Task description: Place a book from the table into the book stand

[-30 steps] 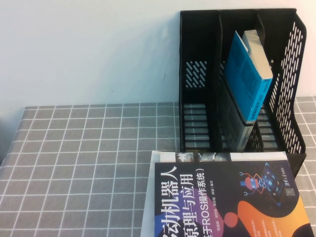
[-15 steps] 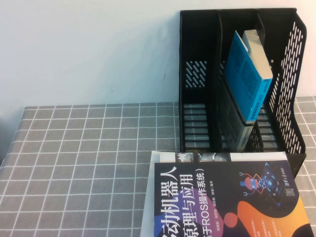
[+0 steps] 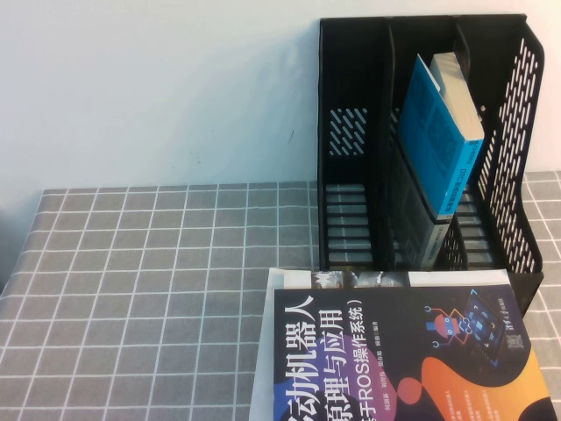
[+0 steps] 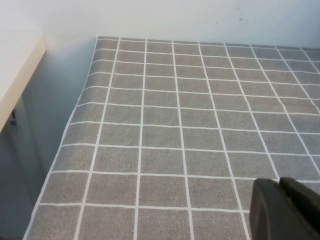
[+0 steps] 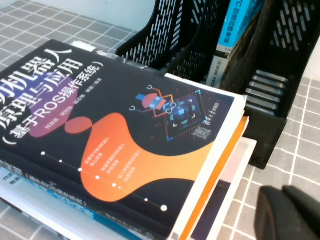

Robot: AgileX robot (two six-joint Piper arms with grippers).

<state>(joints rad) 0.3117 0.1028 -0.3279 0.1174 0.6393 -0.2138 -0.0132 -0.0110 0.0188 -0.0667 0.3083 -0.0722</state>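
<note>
The blue book (image 3: 441, 132) stands tilted in the middle slot of the black book stand (image 3: 351, 132) — long axis near upright. The right gripper (image 5: 292, 212) hangs nearer, fingers unclear; the left gripper (image 4: 287, 210), closed and empty, hovers over the table (image 4: 165, 125).

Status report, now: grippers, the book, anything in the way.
Left gripper shut, over bare table. Right gripper beside the book stack, holding nothing. The book leans in book stand, middle slot. No obstruction.
</note>
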